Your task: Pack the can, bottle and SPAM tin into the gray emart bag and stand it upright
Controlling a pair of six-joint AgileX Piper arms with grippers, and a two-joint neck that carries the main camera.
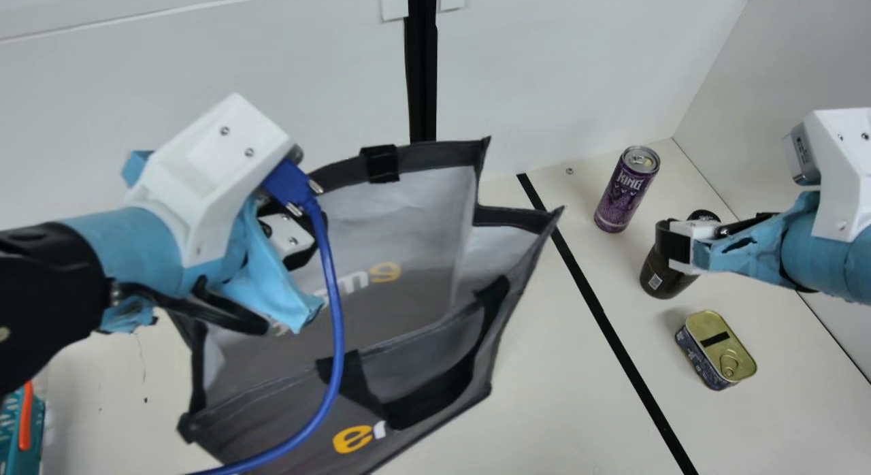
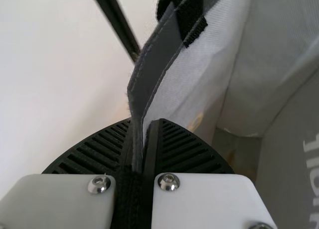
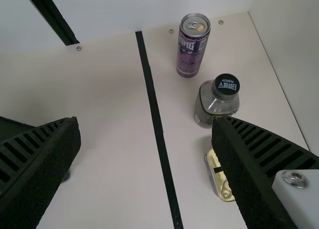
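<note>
One gray emart bag (image 1: 435, 158) gapes at the main view's centre and lower centre. Of two grippers, the left gripper (image 1: 294, 242), left of centre, pinches its rim; the right gripper (image 1: 672, 246), at right, is spread wide. Right side: one can (image 1: 626, 190), upper; one bottle (image 1: 657, 274), middle; one tin (image 1: 718, 349), lower.

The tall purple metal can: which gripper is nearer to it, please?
Right. The right gripper hovers to the lower right of the can in the main view; the left gripper holds the gray fabric bag's rim farther off.
</note>
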